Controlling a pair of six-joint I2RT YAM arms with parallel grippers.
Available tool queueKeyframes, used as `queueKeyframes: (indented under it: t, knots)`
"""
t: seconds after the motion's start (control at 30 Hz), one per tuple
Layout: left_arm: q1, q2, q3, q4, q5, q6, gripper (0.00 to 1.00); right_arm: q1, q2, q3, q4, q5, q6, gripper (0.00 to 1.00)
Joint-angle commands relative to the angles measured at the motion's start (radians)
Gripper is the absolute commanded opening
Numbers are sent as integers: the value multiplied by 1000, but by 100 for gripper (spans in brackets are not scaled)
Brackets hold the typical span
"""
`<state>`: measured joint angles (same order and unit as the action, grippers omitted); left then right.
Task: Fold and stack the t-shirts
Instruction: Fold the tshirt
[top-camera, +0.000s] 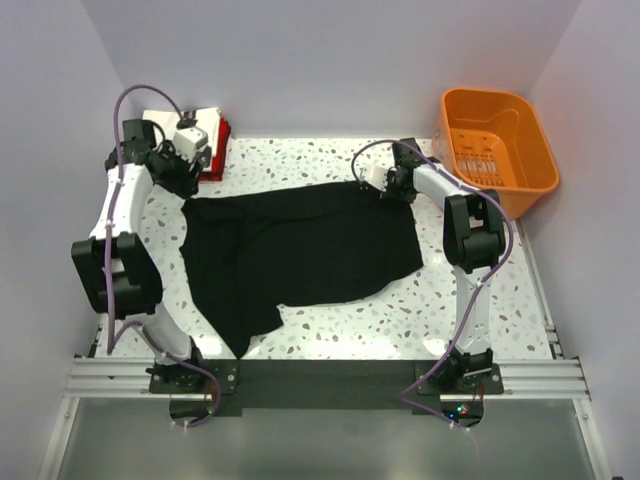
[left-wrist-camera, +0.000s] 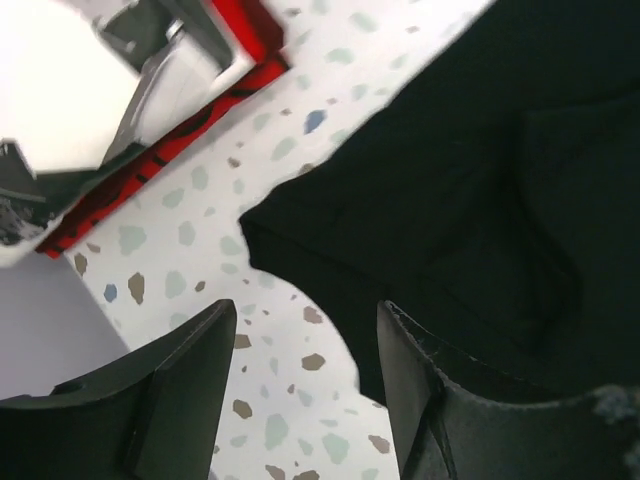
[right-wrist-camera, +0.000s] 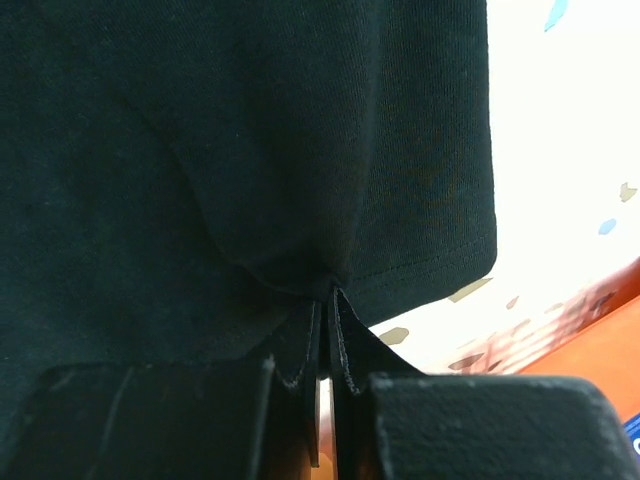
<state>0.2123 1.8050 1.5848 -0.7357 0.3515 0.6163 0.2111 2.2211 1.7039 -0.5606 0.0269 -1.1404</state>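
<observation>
2 grippers of ours work on the black t-shirt (top-camera: 310, 245) spread on the table (top-camera: 480, 300), laying it flat to fold: the right gripper (right-wrist-camera: 325, 295) pinches its far edge, the left gripper (left-wrist-camera: 305, 320) hangs open beside its corner, which we should grab next.

Ahead of your left gripper (left-wrist-camera: 305, 330), with its matte black fingers (left-wrist-camera: 190, 370), you've got the black t-shirt (left-wrist-camera: 480, 180), plain and with no print. It lies on a table (left-wrist-camera: 200, 250) of white terrazzo flecked grey, brown and blue. Beyond those fingers there's the red t-shirt (left-wrist-camera: 160, 165), bright red with thin black marks, and the white t-shirt (left-wrist-camera: 60, 90), glaring white. At your right gripper (right-wrist-camera: 325, 300) it's solid black cloth, the hem stitching black too. Off to that gripper's right, the basket (top-camera: 497, 150) is orange with a blue and white label. Your arms (top-camera: 125, 205) are white with black joints and purple cables (top-camera: 121, 110).
</observation>
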Motion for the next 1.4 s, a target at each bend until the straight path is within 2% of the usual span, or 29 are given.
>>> queueKeyframes:
  t: [0.0,0.2,0.37,0.43,0.5,0.53,0.6,0.63,0.73,0.8,0.87,1.0,1.13,1.37]
  knots:
    - [-97,-76,-133,-139,81,109,64,4,-18,25,-71,-25,34,0]
    - [-235,-99,-330,-87,11,68,70,8,-5,54,-96,-25,39,0]
    - [-267,-72,-364,-56,-28,23,74,10,0,63,-99,-19,30,0]
    - [-275,-62,-376,-34,-39,4,73,10,3,66,-99,-16,25,0]
    - [-278,-52,-378,-22,-51,2,65,10,8,69,-99,-15,22,0]
    - [-278,-52,-376,-24,-51,19,52,10,9,74,-99,-12,21,0]
    - [-278,-70,-387,-36,-40,58,37,10,15,79,-104,-10,21,0]
    - [-278,-79,-393,-39,-34,101,26,10,15,82,-105,-12,21,0]
    - [-280,-124,-407,-88,7,216,15,10,14,80,-108,-13,19,0]
    - [-281,-145,-419,-112,14,275,14,10,14,76,-110,-16,15,0]
    - [-290,-159,-430,-140,-8,367,17,10,14,69,-110,-16,13,0]
    - [-291,-179,-424,-126,-20,424,47,10,14,63,-108,-15,11,0]
    - [-291,-121,-332,-171,46,389,52,10,14,62,-108,-13,8,0]
    - [-280,74,-146,-71,24,74,59,10,15,63,-108,-12,5,0]
